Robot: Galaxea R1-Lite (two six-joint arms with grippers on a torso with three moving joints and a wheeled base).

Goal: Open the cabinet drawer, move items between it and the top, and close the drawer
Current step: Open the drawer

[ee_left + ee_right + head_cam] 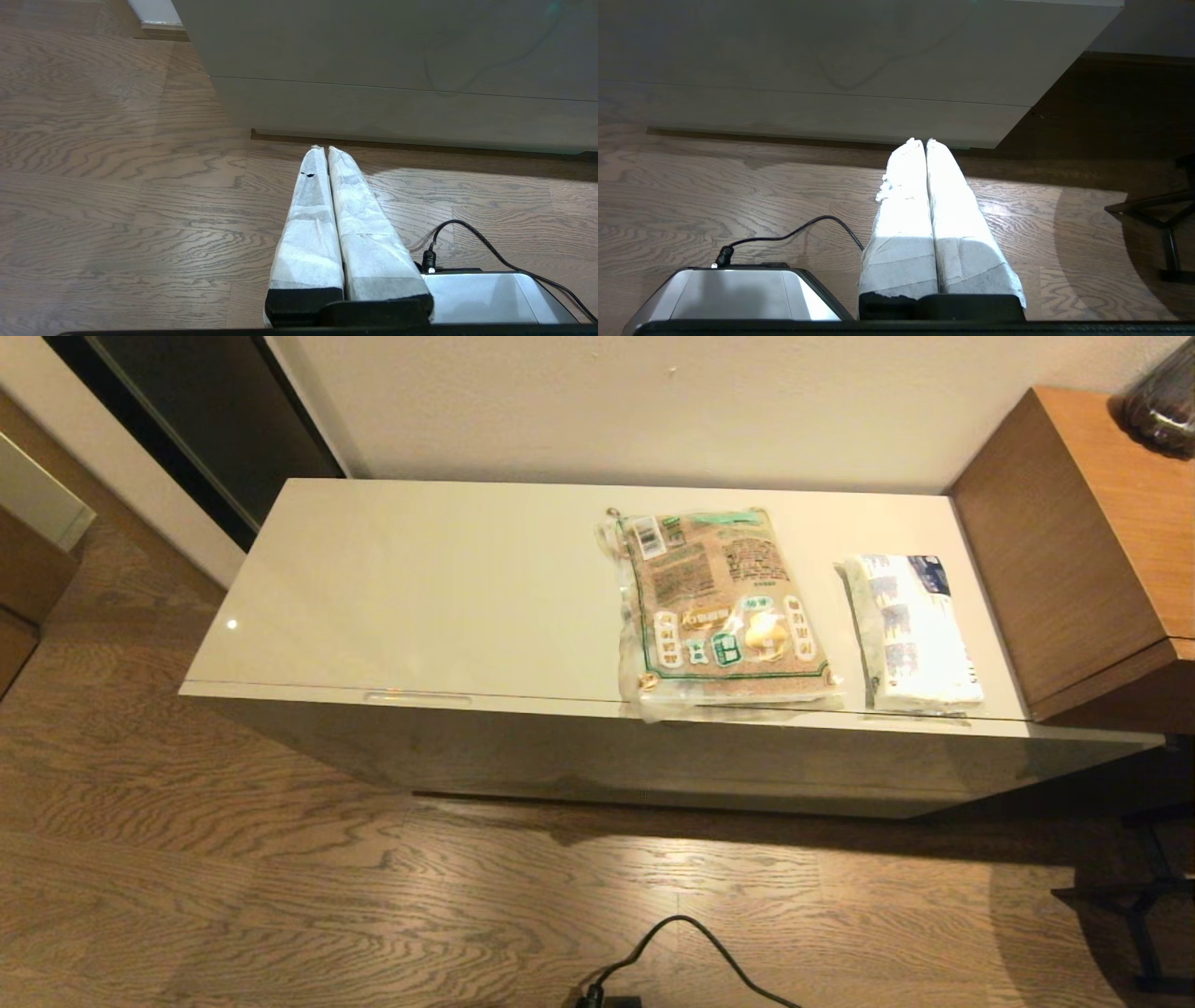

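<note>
Cabinet drawer (pixel 653 747) shut — two items on top (pixel 420 588): grain bag (pixel 719 607), tissue pack (pixel 915 630) — both end effectors pinched closed, empty.

Warm, dim indoor light fell over the scene, leaving a small glare spot on the glossy top (pixel 420 588) and a soft sheen along its front edge. A bright patch lit the wooden floor (pixel 280 896) below the cabinet drawer (pixel 653 756), whose underside cast a dark shadow band. In the right wrist view the right pincer (pixel 920 142) was overexposed white. Frame corners darkened; edges bowed slightly.
</note>
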